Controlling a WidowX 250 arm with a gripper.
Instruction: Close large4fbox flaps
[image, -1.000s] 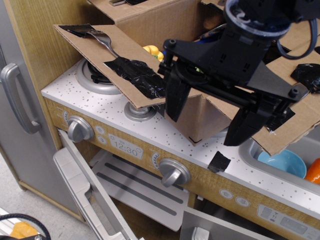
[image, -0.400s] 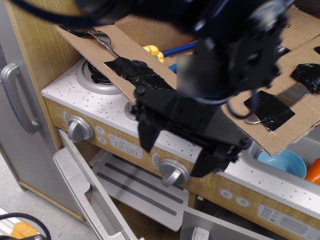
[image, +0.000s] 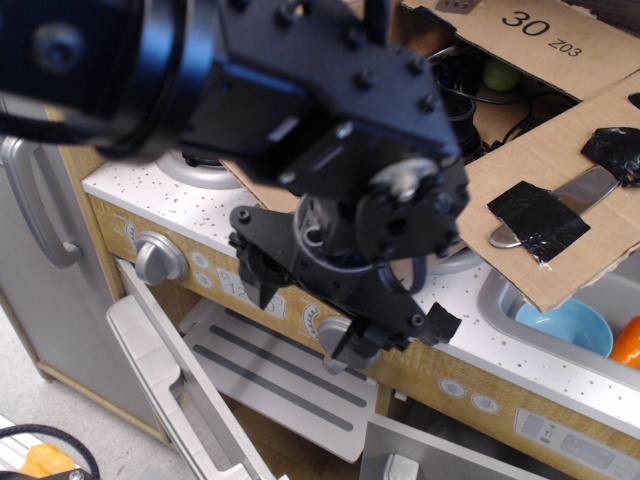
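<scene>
pincer (image: 312, 318): black, big in foreground, low in front of the stove front panel; fingers point down, one near the clock display, one (image: 352, 345) over the right knob; looks spread apart with nothing between, partly blurred
large4fbox (image: 560, 60): on the table top behind the arm, upper right of the pincer; mostly hidden by the arm; "30 Z03" printed on the raised back panel
flaps (image: 560, 190): right flap lies open, sloping out over the sink edge, right of the pincer; metal cutlery (image: 575, 195) stuck on it with black tape patches (image: 528, 218); a slice of the left flap shows just above the pincer
box contents: dark cables and a green round thing (image: 500, 73) inside, above the pincer
table (image: 140, 195): white speckled toy stove top, burner edge visible left of the pincer
knob (image: 158, 258): silver, left of the pincer
oven door (image: 170, 385): hanging open, below-left of the pincer
blue bowl (image: 570, 328): in the sink, right of the pincer, orange thing (image: 627, 343) beside it
</scene>
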